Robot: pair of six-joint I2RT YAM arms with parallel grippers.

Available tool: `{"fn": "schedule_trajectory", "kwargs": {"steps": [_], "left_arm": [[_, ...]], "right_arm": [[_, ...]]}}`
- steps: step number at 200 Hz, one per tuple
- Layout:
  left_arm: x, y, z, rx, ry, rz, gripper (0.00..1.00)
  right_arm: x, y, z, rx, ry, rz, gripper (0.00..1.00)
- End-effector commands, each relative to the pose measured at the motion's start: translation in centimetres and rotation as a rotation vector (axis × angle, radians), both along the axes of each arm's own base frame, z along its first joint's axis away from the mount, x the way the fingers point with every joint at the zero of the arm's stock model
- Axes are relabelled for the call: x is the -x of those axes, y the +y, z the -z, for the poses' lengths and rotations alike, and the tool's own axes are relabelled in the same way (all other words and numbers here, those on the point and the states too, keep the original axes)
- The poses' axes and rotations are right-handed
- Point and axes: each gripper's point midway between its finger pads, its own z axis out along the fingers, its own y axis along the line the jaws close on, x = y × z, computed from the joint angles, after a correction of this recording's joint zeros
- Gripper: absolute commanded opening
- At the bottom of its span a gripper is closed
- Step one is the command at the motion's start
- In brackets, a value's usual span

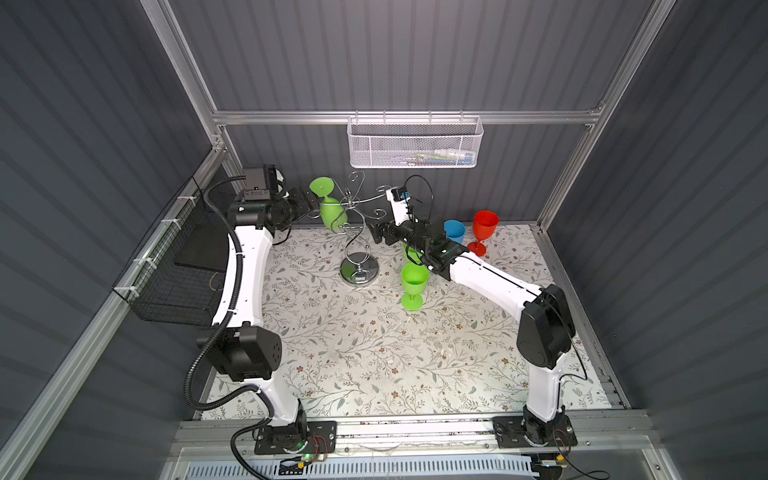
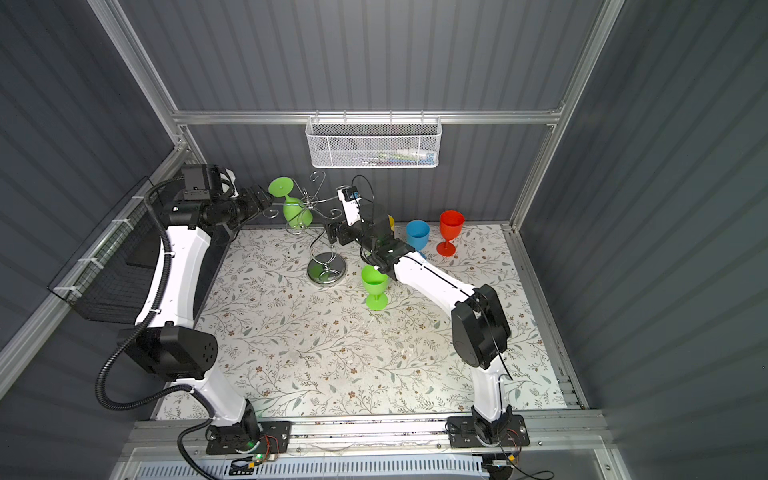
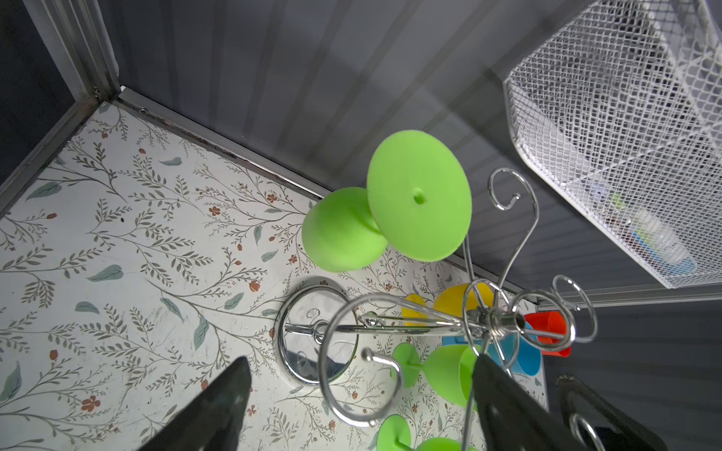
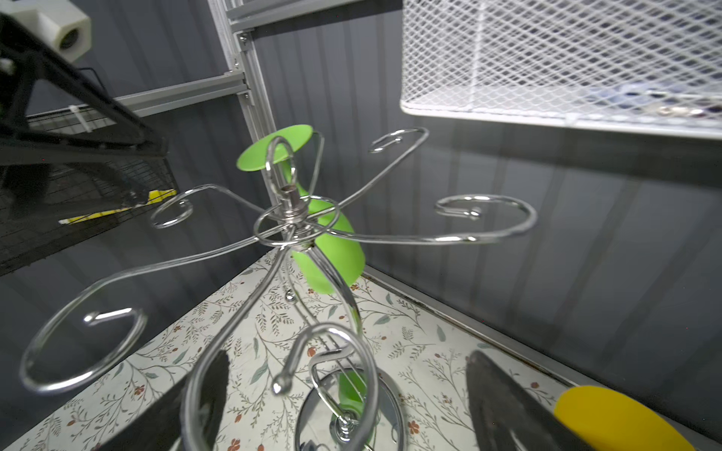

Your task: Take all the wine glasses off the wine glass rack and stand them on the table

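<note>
Left gripper point(image 3: 361, 361): jaws spread wide, nothing pinched. In the left wrist view one curled arm of the wine glass rack point(image 3: 496, 320) loops through the gap between its fingers point(image 3: 218, 402). Can't tell if metal touches either finger. The wine glass point(image 3: 340, 230) is green and hangs upside down just ahead of the fingertips. Its foot is up in a rack arm and its bowl tilts down and outward, on the rack's left side near the back wall. In both top views the gripper tip sits just beside the glass stem; contact unclear.

Right gripper point(image 4: 349, 358): jaws spread too, empty. It faces the rack from the right at stem height. The right wrist view shows the S-stem and one low curl between its fingers point(image 4: 504, 402). Touching or not, can't tell.

Rack stands upright on the floral table point(image 1: 353, 353), base flat, back centre. One glass on it.

Around:
- green glass point(image 1: 413, 286) upright just right of the base, under the right forearm
- blue glass point(image 1: 454, 232) and red glass point(image 1: 484, 230) upright at back right
- yellow glass point(image 4: 617, 418) beside the right gripper, mostly hidden from the top views
- White mesh basket point(image 1: 415, 143) hangs on the back rail above the rack
- black wire basket point(image 1: 174, 274) on the left wall
</note>
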Motion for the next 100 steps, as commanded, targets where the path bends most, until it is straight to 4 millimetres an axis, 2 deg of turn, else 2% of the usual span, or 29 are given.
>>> {"fn": "schedule_trajectory", "kwargs": {"steps": [1, 20, 39, 100], "left_arm": [[-0.2, 0.0, -0.9, 0.008, -0.023, 0.008, 0.89], [-0.4, 0.0, -0.8, 0.017, -0.023, 0.004, 0.89], [-0.7, -0.1, -0.8, 0.030, -0.028, 0.000, 0.88], [-2.1, -1.1, -0.7, 0.130, -0.070, 0.019, 0.81]], "right_arm": [[-0.5, -2.1, -1.9, -0.031, -0.024, 0.044, 0.94], [-0.7, -2.8, -2.0, -0.049, -0.013, 0.044, 0.94], [0.2, -2.8, -2.4, -0.067, -0.028, 0.005, 0.94], [6.4, -2.3, -4.6, -0.141, -0.090, -0.189, 0.93]]}}
